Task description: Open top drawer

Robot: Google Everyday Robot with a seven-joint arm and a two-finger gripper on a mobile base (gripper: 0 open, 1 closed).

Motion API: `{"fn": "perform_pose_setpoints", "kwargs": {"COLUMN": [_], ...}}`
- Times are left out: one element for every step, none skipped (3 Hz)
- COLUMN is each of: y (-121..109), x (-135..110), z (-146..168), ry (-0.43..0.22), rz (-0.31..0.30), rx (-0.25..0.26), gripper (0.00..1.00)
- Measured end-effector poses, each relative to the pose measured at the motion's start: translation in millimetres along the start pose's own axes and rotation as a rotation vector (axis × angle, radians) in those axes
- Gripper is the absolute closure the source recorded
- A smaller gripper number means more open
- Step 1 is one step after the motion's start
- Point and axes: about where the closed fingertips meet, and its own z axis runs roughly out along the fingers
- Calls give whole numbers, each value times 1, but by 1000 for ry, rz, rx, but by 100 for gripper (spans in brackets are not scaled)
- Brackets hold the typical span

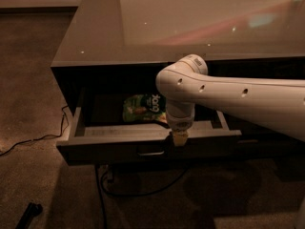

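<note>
Smooth, glossy countertop (143, 32) with light reflections. The top drawer (105, 151) has a matt dark front, 1 small metal pull (151, 152) and matt grey inner walls. A shiny, crinkled green packet (142, 109) lies inside. The arm (238, 97) is smooth white plastic; its gripper (179, 138) sits at the drawer's front edge. The brown floor (28, 104) looks rough and matt.
</note>
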Motion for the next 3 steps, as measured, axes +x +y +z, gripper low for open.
{"fn": "perform_pose_setpoints", "kwargs": {"y": [0, 0, 0], "x": [0, 0, 0], "z": [0, 0, 0], "ry": [0, 0, 0], "rz": [0, 0, 0], "rx": [0, 0, 0], "gripper": [22, 1, 0]}}
